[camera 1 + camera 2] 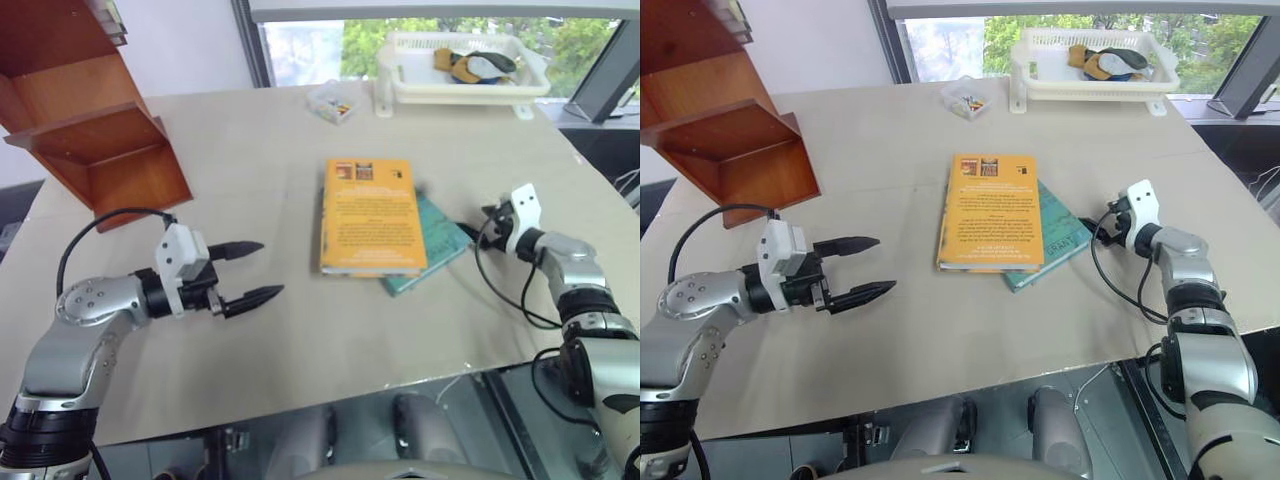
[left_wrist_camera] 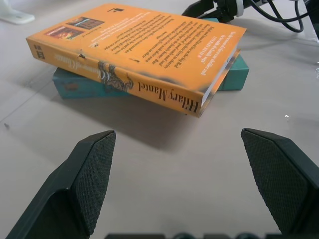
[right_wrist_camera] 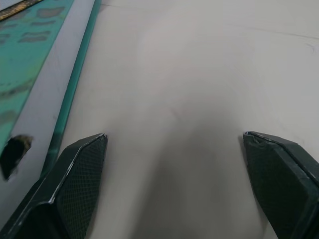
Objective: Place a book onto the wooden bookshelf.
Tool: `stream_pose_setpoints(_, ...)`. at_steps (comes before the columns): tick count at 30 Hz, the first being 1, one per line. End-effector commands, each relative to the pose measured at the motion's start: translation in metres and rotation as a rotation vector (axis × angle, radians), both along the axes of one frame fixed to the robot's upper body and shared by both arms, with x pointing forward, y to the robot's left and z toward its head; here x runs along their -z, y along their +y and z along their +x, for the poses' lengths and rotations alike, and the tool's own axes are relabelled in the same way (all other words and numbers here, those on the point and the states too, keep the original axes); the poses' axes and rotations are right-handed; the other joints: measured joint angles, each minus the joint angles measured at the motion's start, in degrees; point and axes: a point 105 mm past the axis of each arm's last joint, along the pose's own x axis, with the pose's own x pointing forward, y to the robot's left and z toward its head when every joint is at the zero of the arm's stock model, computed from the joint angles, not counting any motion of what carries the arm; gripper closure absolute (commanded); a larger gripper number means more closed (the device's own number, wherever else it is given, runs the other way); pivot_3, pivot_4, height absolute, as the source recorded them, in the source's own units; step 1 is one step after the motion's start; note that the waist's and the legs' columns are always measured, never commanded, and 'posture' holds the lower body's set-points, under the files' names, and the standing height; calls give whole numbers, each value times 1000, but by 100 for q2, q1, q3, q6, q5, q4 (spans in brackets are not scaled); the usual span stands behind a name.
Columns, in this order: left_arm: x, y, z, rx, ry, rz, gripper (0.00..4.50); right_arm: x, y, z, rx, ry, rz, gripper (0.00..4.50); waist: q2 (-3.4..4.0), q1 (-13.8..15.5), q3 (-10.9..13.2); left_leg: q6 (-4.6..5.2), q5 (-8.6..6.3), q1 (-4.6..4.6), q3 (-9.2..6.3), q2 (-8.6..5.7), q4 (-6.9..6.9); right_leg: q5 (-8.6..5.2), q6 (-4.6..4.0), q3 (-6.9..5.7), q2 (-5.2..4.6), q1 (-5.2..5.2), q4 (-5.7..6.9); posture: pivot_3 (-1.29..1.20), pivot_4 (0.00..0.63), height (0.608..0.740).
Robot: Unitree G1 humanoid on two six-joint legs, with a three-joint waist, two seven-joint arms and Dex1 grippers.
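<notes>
**Book flat mid-table, both grippers open and apart from it**

The book (image 1: 369,215) lies flat near the middle of the table (image 1: 250,150), cover up, resting on top of a teal book (image 1: 432,250) that sticks out from under it toward the right edge. The left gripper (image 1: 248,270) hangs over the table's near left part, its two fingers spread wide with nothing between them, pointing toward the book's spine and well short of it. The right gripper (image 3: 174,184) sits low near the right edge, fingers also spread wide and empty, just beside the teal book's outer edge and not touching the book. The bookshelf (image 1: 90,120) stands at the far left corner, well apart from the book. A white basket (image 1: 465,65) sits at the far edge, with a small clear box (image 1: 332,103) beside it
</notes>
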Motion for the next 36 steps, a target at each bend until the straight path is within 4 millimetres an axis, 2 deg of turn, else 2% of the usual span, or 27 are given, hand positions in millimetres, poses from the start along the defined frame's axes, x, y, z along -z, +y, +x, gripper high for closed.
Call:
stream_pose_setpoints(1, -9, 3, -1, -16, -47, 8, 78, -19, -11, 5, 28, -74, -51, 0, 0, 3, 2, 0, 0, 0, 0, 0, 0, 0, 0, 0, -1, 0, 0, 0, 150, 740)
stream_pose_setpoints(7, -1, 4, 15, -104, 17, -134, 78, -49, -29, -8, -11, -167, -74, 0, 17, 43, 12, 1, 0, -2, -6, -5, 0, 0, 1, -3, -6, 0, -1, 0, 150, 740)
stream_pose_setpoints(11, 4, 2, 31, -149, 118, -286, 78, -63, -35, -34, -57, -198, -113, 0, 17, 92, 12, 1, -1, -5, -18, -4, -1, 0, 1, -14, -4, 1, 1, 0, 150, 740)
stream_pose_setpoints(14, 15, -1, 49, -171, 220, -356, 78, -76, -29, -62, -107, -210, -113, 0, 17, 152, 12, 2, -1, -8, -21, -4, 3, 0, 2, -19, -2, 0, 5, 0, 150, 740)
stream_pose_setpoints(16, 18, -5, 61, -167, 279, -409, 78, -80, -22, -78, -143, -204, -109, 0, 16, 156, 12, 2, -1, -8, -22, -6, 4, 0, 2, -20, -2, 0, 8, 0, 150, 740)
stream_pose_setpoints(20, 17, -26, 91, -98, 462, -543, 78, -83, -12, -115, -193, -151, -135, 0, 3, 246, 10, 2, 1, -9, -39, -14, 19, 0, 4, -36, 2, 8, 14, 0, 150, 740)
stream_pose_setpoints(22, 14, -30, 104, -78, 546, -599, 78, -84, -11, -124, -175, -142, -142, 0, -3, 283, 10, 2, 2, -14, -46, -24, 24, 0, 5, -42, 5, 9, 17, 0, 150, 740)
stream_pose_setpoints(25, 19, -33, 117, -86, 608, -581, 78, -81, -15, -131, -127, -127, -120, 0, -8, 234, 9, 3, 1, -16, -40, -40, 27, -1, 7, -38, 4, 9, 13, 0, 150, 740)
stream_pose_setpoints(30, 13, -43, 126, -41, 735, -686, 78, -70, -21, -146, -75, -91, -146, 0, -13, 172, 11, 3, 1, -27, -44, -43, 22, -4, 9, -39, 4, 2, 6, 0, 150, 740)
stream_pose_setpoints(33, 17, -53, 125, -18, 831, -707, 78, -71, -20, -154, -71, -87, -145, 0, -14, 162, 12, 4, 1, -47, -52, -44, 27, -5, 12, -45, 4, -12, 7, 0, 150, 740)
stream_pose_setpoints(36, 20, -67, 119, 31, 929, -700, 78, -79, -10, -168, -132, -114, -117, 0, -16, 175, 13, 4, 0, -51, -60, -45, 31, -5, 12, -48, 2, -11, 8, 0, 150, 740)
